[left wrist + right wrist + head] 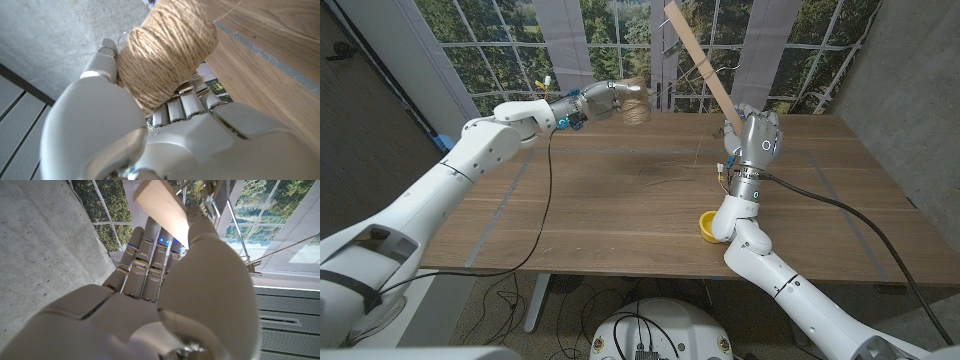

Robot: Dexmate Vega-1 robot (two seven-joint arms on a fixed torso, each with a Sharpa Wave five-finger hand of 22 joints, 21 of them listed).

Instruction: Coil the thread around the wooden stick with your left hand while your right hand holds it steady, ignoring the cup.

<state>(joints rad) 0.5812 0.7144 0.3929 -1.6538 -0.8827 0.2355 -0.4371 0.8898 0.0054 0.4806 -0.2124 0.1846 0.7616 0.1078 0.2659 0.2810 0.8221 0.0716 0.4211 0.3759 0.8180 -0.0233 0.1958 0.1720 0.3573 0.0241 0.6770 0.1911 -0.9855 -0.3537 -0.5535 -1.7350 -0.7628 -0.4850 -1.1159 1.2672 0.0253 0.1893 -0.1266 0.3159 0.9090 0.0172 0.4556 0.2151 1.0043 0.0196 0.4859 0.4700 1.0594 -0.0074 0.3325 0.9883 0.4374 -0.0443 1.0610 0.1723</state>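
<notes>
Over the wooden table (620,215), the right hand (752,135) grips the wooden stick (705,72), tilted up toward the windows. The left hand (605,100), well apart, clasps the thread spool (634,108). A thin strand seems to run between them; it may slacken, snag, or slip off. The yellow cup (707,226) sits near the right forearm, risking a knock.

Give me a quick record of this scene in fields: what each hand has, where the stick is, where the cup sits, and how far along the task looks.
left hand: left hand raised over the far middle of the table, holding a spool of thread
right hand: right hand grips the wooden stick by its lower end
stick: tilted, upper end leaning toward the robot's left, held above the table
thread: a thin strand seems to lie loose on the table near the middle; a few coils can be made out on the stick
cup: yellow cup on the table beside the right arm, untouched
</notes>
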